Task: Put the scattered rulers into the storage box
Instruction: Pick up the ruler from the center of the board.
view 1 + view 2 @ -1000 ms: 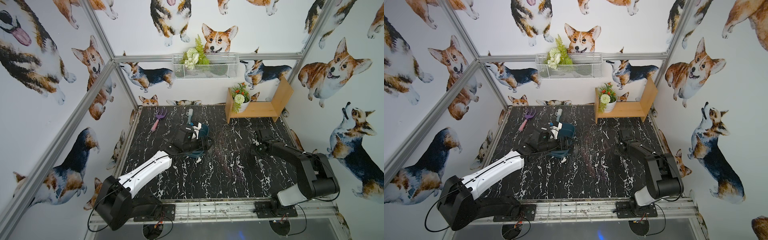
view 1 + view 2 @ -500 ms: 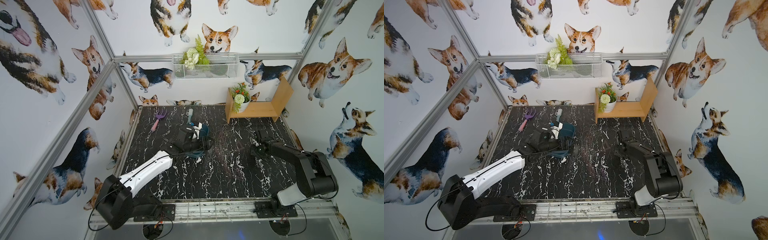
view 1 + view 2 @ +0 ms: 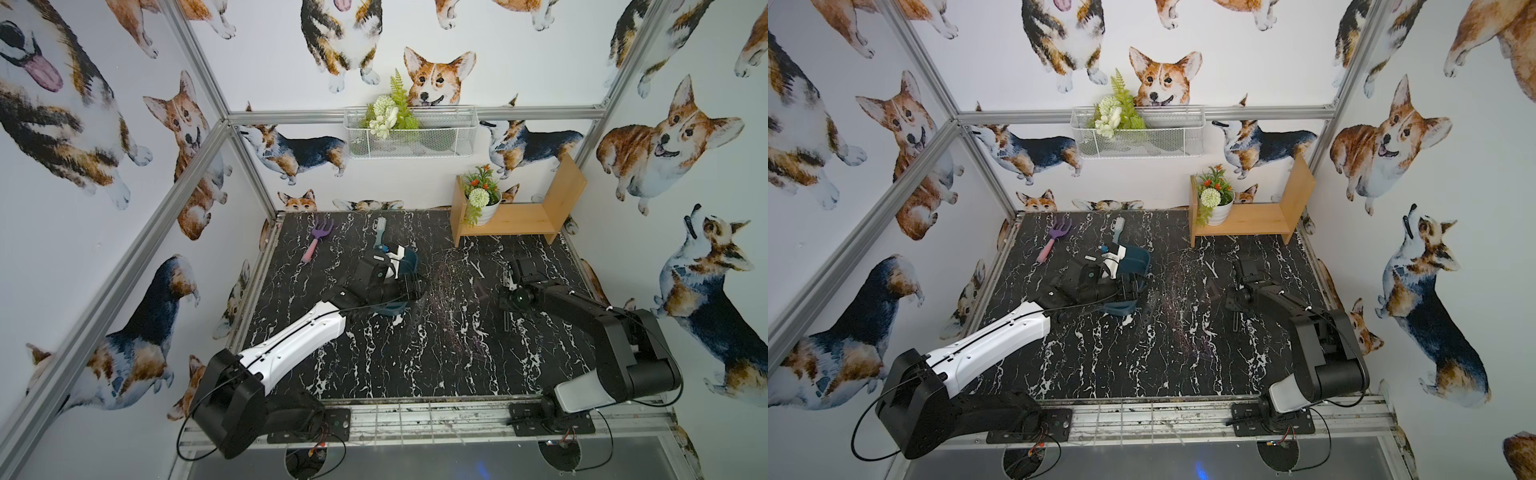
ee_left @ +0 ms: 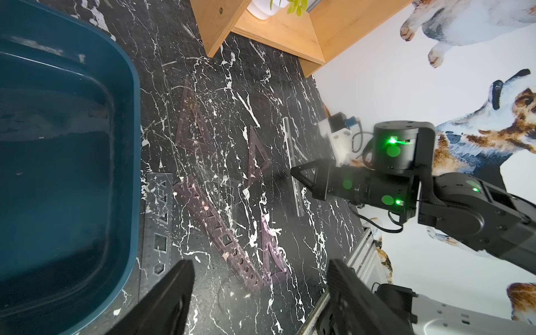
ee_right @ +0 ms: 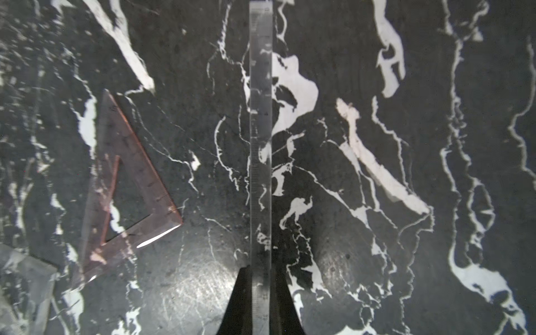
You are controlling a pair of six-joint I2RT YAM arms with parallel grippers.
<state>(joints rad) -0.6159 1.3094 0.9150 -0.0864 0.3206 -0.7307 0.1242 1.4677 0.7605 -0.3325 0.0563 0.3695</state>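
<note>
My right gripper (image 5: pixel 261 278) is clamped on a narrow clear plastic straight ruler (image 5: pixel 260 145). Its two black fingers (image 5: pixel 240 301) press the ruler's long edges near its middle. The ruler runs along the black white-veined marble tabletop (image 5: pixel 406 261), well apart from the shallow dark teal plastic storage box (image 4: pixel 132 150), on the side of the box toward my right arm. I cannot tell whether the ruler is lifted off the surface.

Between that ruler and the storage box a small reddish see-through plastic triangle (image 5: pixel 136 185) lies flat, apart from the ruler. Nearer the box, a long purple-tinted strip ruler with cut-out shapes (image 4: pixel 217 229) lies askew. A clear stencil ruler (image 4: pixel 158 220) sits just beside the box's long wall, roughly parallel to it.

My left gripper (image 4: pixel 259 264) has its jaws spread wide with nothing between them. It hangs above the near end of the purple-tinted strip, close beside the box. In both top views my left arm reaches over the box and hides much of it; only part of its teal wall (image 3: pixel 409 257) (image 3: pixel 1140 259) shows.
</note>
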